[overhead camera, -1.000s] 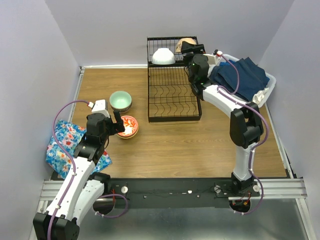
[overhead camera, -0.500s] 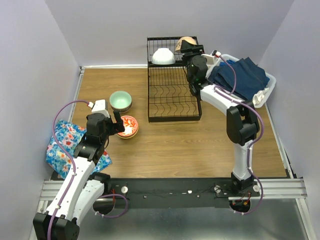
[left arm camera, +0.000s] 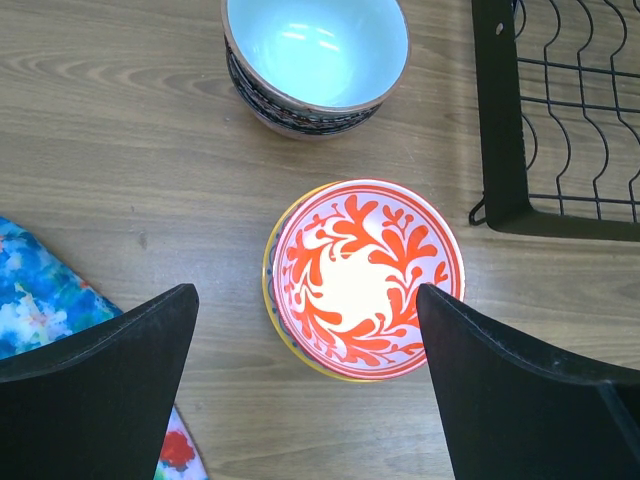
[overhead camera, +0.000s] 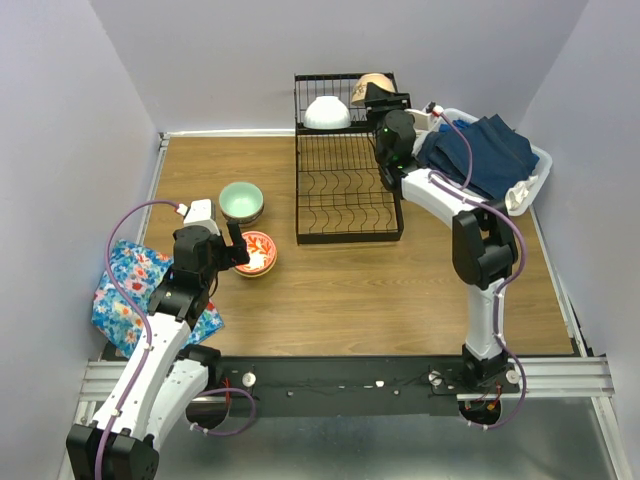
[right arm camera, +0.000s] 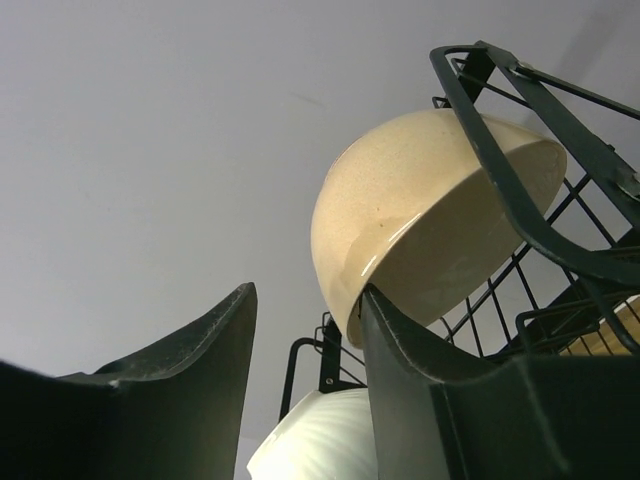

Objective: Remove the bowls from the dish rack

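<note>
The black wire dish rack [overhead camera: 345,190] stands at the back of the table. On its raised shelf sit an upturned white bowl [overhead camera: 326,112] and a tilted beige bowl [overhead camera: 374,83]. My right gripper [overhead camera: 385,98] is open at the beige bowl [right arm camera: 430,220]. One finger [right arm camera: 400,340] touches under its rim and the other stands apart. The white bowl [right arm camera: 320,440] shows below. My left gripper [left arm camera: 305,300] is open above the red-patterned bowl [left arm camera: 366,278], which is stacked on a yellow-rimmed bowl. The mint-green bowl [left arm camera: 315,55] tops another stack behind it.
A white plastic basket [overhead camera: 535,180] of blue cloths [overhead camera: 480,150] stands right of the rack. A floral cloth [overhead camera: 125,295] lies at the left edge, near my left arm. The rack's front corner [left arm camera: 500,150] is to the right of the stacked bowls.
My right gripper has shifted slightly at the back of the rack, closer under the beige bowl. The left arm and the bowls on the table have not moved.
</note>
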`<state>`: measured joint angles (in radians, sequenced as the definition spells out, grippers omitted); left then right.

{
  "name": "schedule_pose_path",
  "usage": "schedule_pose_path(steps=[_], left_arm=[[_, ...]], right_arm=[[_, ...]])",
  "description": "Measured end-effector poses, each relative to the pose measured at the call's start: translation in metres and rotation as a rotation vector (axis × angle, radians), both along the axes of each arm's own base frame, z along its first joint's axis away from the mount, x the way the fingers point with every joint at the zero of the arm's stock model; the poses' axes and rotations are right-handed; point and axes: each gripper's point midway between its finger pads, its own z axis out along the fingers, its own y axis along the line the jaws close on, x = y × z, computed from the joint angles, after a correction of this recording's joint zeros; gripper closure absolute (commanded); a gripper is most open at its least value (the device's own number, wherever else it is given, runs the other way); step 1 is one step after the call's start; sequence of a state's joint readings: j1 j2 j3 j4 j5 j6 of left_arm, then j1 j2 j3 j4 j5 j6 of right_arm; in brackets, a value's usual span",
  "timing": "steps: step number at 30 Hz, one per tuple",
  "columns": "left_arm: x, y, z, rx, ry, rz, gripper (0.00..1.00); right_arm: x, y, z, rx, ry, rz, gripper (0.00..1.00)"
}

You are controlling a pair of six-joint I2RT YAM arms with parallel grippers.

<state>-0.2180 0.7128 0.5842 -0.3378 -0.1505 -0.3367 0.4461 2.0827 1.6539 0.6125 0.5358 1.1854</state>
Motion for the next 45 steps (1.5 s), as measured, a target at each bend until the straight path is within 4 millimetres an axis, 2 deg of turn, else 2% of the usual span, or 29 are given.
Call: schedule_pose_path(steps=[9, 15, 19, 22, 30, 32, 34, 38, 41, 45], left_arm=[[0.0, 0.0, -0.002, 0.001, 0.007, 0.001, 0.01], [0.0, 0.001, -0.002, 0.002, 0.007, 0.002, 0.01], [0.001, 0.001, -0.002, 0.002, 0.007, 0.003, 0.01], [0.001, 0.001, -0.002, 0.002, 0.008, 0.003, 0.01], [0.001, 0.001, -0.002, 0.002, 0.008, 0.003, 0.01], [0.001, 0.001, -0.002, 0.002, 0.009, 0.003, 0.01], [0.001, 0.001, -0.002, 0.002, 0.008, 0.005, 0.01], [0.001, 0.002, -0.002, 0.002, 0.009, 0.007, 0.01], [0.001, 0.002, -0.003, 0.002, 0.01, 0.007, 0.01], [0.001, 0.002, -0.003, 0.003, 0.01, 0.007, 0.01]], right_arm=[[0.006, -0.002, -0.002, 0.032, -0.041, 0.033, 0.65], [0.008, -0.004, 0.003, 0.046, -0.074, 0.043, 0.8], [0.007, -0.005, 0.009, 0.059, -0.102, 0.05, 0.95], [0.006, -0.008, 0.016, 0.073, -0.135, 0.05, 0.99], [0.006, -0.014, 0.021, 0.082, -0.17, 0.045, 0.99], [0.007, -0.014, 0.02, 0.074, -0.169, 0.045, 0.94], [0.007, -0.013, 0.017, 0.053, -0.157, 0.049, 0.84], [0.01, -0.01, 0.003, -0.056, -0.078, 0.066, 0.77], [0.01, -0.011, -0.003, -0.169, 0.001, 0.078, 0.67], [0.011, -0.023, 0.008, -0.382, 0.095, 0.081, 0.53]])
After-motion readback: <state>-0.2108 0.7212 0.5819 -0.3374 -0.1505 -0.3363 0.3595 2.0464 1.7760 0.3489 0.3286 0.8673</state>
